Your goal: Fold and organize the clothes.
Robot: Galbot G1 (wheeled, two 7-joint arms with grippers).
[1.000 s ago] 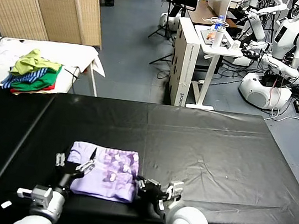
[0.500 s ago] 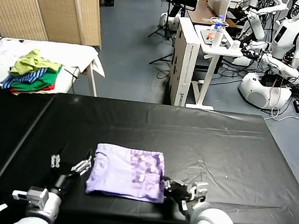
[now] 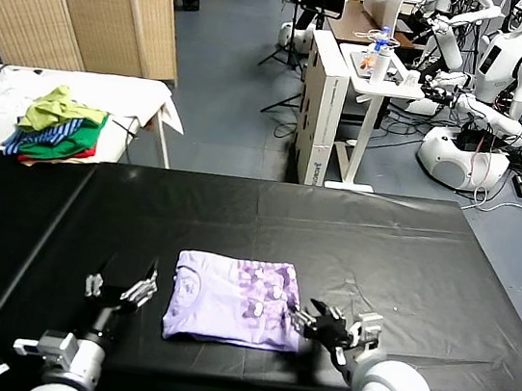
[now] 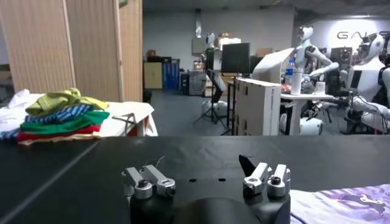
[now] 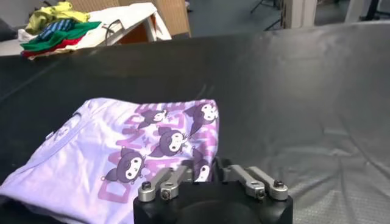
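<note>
T-shirt (image 3: 232,300) slid farther right – folded | left gripper (image 3: 119,287) spread, clear | right gripper (image 3: 332,327) spread – released

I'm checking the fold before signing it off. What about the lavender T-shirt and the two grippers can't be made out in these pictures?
- lavender T-shirt: underside and inner layers hidden by its own folds, all views.
- Its near edge, right wrist view: hidden behind the right gripper.
- Left wrist view: only a corner of the shirt shows, cut off by the frame edge.
- left gripper stands open beside the shirt.
- Right gripper: contact with the fabric unclear.
</note>
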